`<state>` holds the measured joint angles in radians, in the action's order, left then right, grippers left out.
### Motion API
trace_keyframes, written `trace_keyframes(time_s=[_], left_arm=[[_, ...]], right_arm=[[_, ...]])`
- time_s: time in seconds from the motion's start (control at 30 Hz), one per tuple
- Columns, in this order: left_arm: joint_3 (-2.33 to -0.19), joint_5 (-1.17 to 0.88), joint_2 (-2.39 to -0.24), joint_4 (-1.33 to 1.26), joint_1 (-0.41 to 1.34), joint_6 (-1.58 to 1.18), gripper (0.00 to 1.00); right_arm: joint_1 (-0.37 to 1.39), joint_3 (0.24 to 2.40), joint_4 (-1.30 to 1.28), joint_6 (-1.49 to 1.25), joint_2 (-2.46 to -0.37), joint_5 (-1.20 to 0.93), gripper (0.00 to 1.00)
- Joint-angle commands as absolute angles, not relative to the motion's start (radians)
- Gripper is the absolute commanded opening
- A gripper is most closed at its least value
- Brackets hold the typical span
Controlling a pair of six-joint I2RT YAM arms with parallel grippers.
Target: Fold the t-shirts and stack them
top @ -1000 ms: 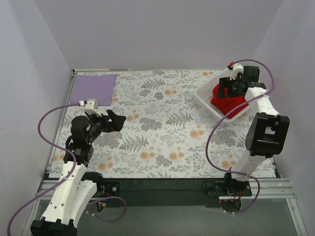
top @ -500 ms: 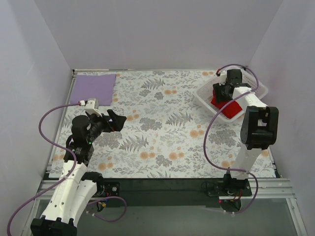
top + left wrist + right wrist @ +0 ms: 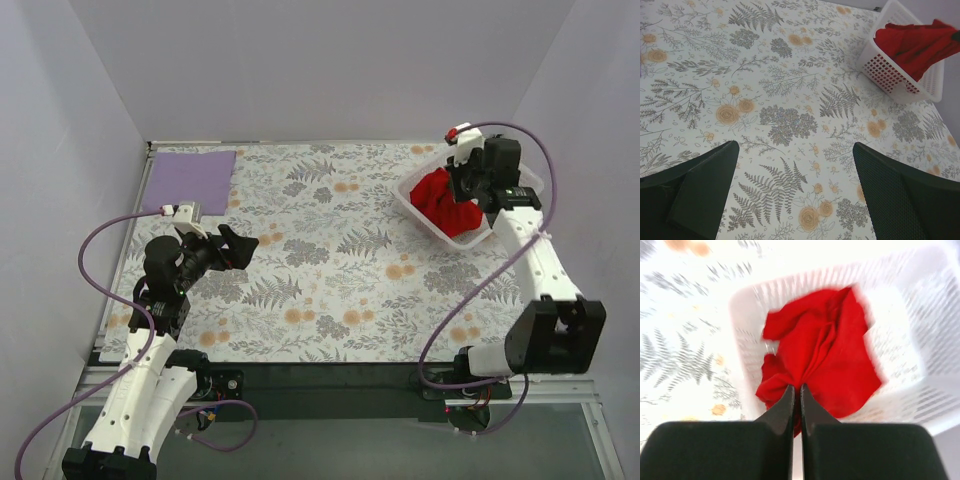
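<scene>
A crumpled bright red t-shirt (image 3: 443, 204) (image 3: 820, 355) (image 3: 917, 42) lies bunched in the white lattice basket (image 3: 413, 207). My right gripper (image 3: 466, 186) (image 3: 796, 387) is shut on a fold of the red t-shirt, whose cloth fans out from the fingertips and rises above the basket floor. A pale lavender t-shirt (image 3: 190, 180) lies flat as a rectangle at the far left corner of the table. My left gripper (image 3: 238, 247) (image 3: 795, 165) hovers open over the floral cloth at the left with nothing between its fingers.
The white basket (image 3: 892, 75) (image 3: 747, 340) stands at the far right of the table, close to the right wall. The floral tablecloth (image 3: 330, 260) covers the table between both arms. Grey walls close in on three sides.
My right gripper went down into the basket, shut on the red t-shirt and has lifted it a little. The left arm has stayed still.
</scene>
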<state>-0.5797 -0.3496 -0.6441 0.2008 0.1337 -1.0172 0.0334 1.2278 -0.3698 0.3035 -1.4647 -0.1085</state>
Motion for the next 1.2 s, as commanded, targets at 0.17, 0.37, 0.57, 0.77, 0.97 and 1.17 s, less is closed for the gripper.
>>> trace_keyframes(time_s=[0.17,0.37,0.57,0.77,0.97,1.17], left_arm=[[-0.589,-0.382,-0.63,0.19,0.14,-0.994,0.98],[-0.592,-0.388,-0.634,0.195,0.14,-0.98,0.95],[-0.589,-0.367,-0.621,0.195,0.14,-0.974,0.95],[-0.589,-0.371,-0.624,0.195,0.14,-0.973,0.95],[-0.588,-0.374,-0.627,0.196,0.141,-0.973,0.95],[-0.586,-0.376,-0.629,0.195,0.141,-0.974,0.95]], right_arm=[[0.032,1.579,-0.505,0.492,-1.226,-0.786,0.01],[0.026,1.736,-0.379,0.267,-1.259,-1.248,0.01],[0.092,1.623,-0.304,0.19,-1.218,-1.241,0.01],[0.186,1.421,-0.307,0.225,-1.164,-1.221,0.01],[0.222,1.359,-0.348,0.285,-1.154,-1.184,0.01],[0.25,1.338,-0.371,0.316,-1.149,-1.151,0.01]])
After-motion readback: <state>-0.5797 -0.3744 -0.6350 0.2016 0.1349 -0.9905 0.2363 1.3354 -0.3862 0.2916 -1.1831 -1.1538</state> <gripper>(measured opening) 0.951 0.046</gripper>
